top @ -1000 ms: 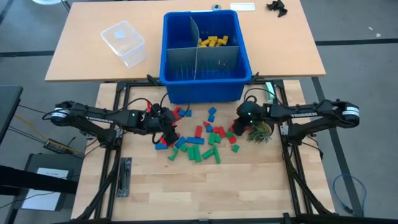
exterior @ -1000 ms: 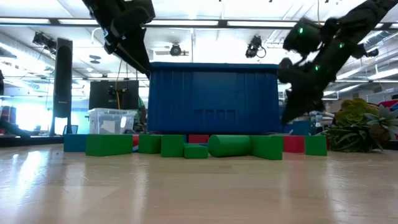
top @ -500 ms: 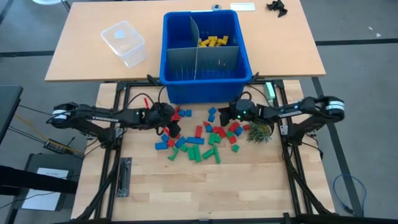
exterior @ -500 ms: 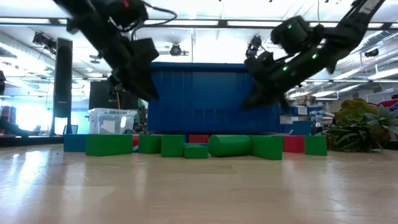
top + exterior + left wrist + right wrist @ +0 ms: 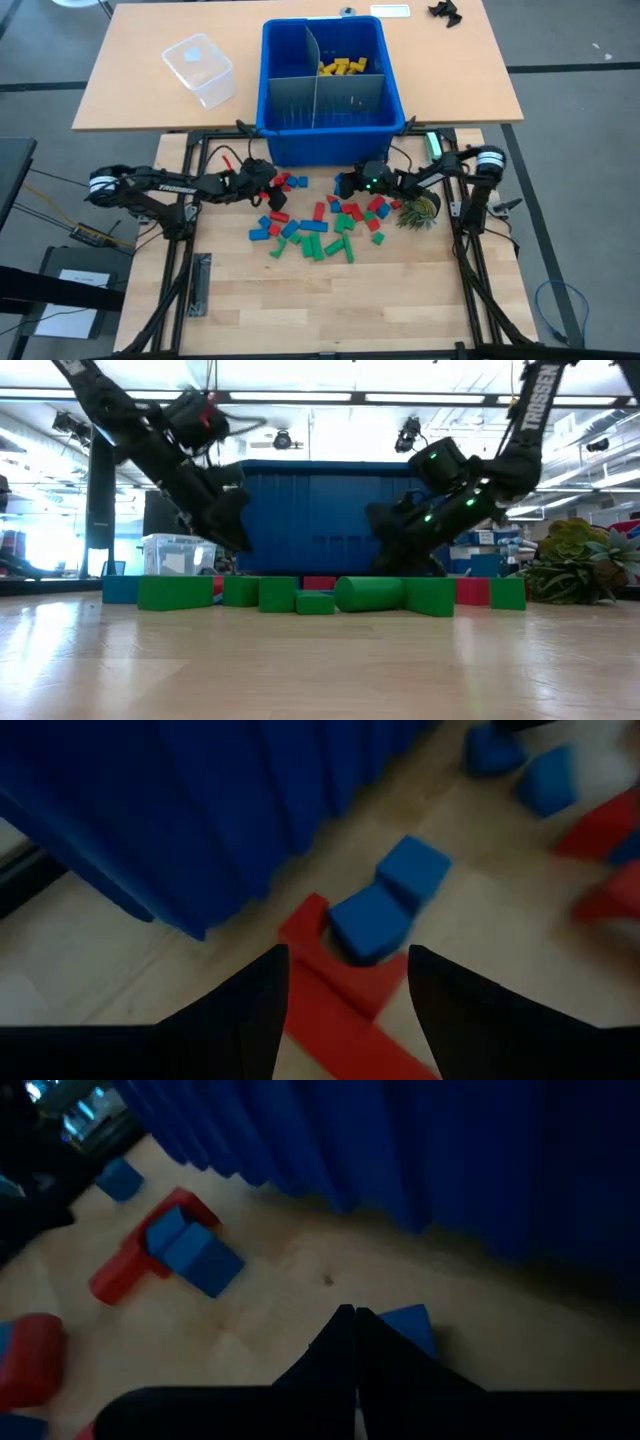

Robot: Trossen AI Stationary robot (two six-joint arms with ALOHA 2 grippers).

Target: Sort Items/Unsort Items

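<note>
Small red, green and blue blocks (image 5: 325, 225) lie scattered on the wooden table in front of the blue bin (image 5: 275, 140); in the low view they form a row (image 5: 370, 593). Several yellow blocks (image 5: 343, 67) lie in the bin's far right compartment. My left gripper (image 5: 270, 183) (image 5: 347, 992) hangs open, slanting down over a red arch block (image 5: 325, 975) with a blue block (image 5: 370, 925) resting in it. My right gripper (image 5: 345, 186) (image 5: 353, 1330) is shut, slanting down with its tips at a blue block (image 5: 412, 1324) near the bin wall. My right gripper's shut fingertips (image 5: 345, 1342) stand right at the near edge of the blue block (image 5: 405, 1320), which lies flat on the table. Whether they touch it I cannot tell. My left gripper touches nothing.
Grey dividers (image 5: 315, 95) split the bin. A clear plastic tub (image 5: 200, 68) stands on the far table at the left. A spiky green plant toy (image 5: 418, 210) lies right of the blocks. The near half of the wooden table (image 5: 330, 310) is bare.
Both grippers have come down toward the blocks. My left gripper has moved toward the far edge and the bin, staying open. My right gripper has swung toward the table's left and tipped from pointing down to slanting, staying shut. The blocks lie as before.
</note>
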